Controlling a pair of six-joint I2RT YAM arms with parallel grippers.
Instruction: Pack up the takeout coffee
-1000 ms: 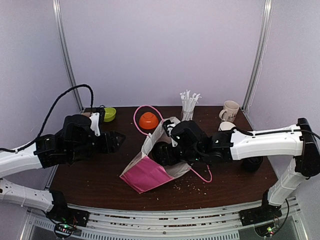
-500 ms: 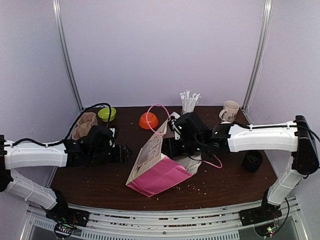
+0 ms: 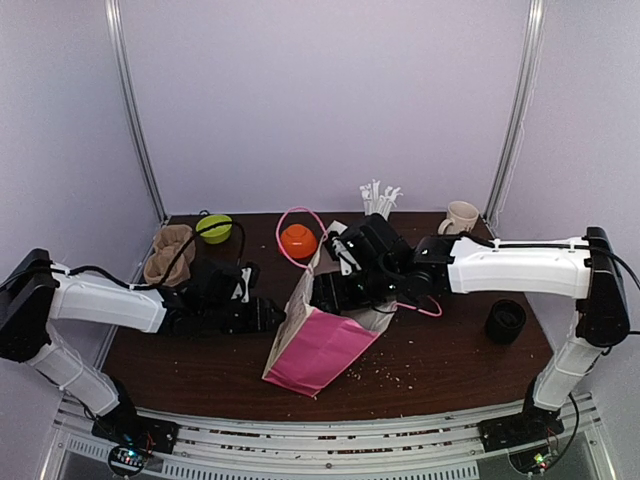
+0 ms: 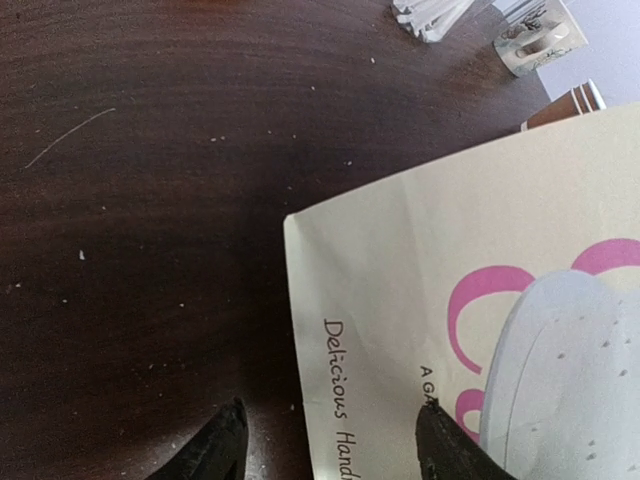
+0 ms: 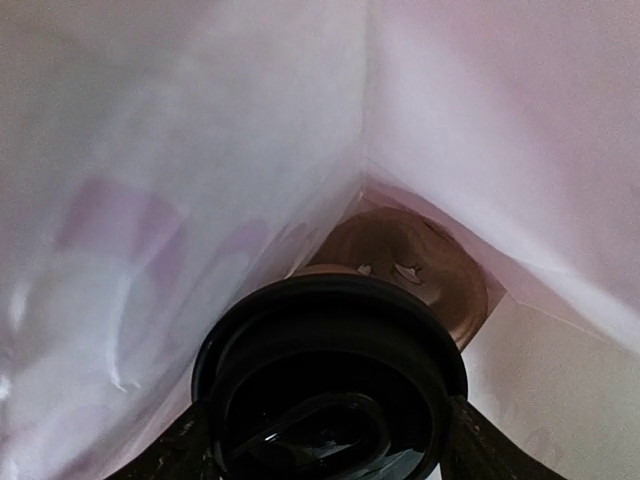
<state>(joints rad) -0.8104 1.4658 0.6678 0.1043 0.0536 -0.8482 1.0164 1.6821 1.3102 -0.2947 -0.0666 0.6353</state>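
Since the coffee [image 5: 330, 385] is light, thin-walled paper that would crush and spill if squeezed, a gentle hold near its stiffer rim suits. The right claw [image 5: 330, 445] clamps it there, inside the bag [image 3: 318, 345] at mid-table, while the left claw [image 4: 330, 432] stands apart, astride the bag's edge.

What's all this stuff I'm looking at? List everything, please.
takeout coffee: one, black lid showing, inside the bag
paper bag: one, cream and pink, table centre
bowl: one, orange, behind the bag
second bowl: one, green, back left
cardboard tray: one, brown, far left
straws: bunch, white, back centre
mug: one, cream, back right
lid stack: one, black, right side
table: one, dark brown
left tool: black, open, at the bag's edge
right tool: black, gripping the coffee
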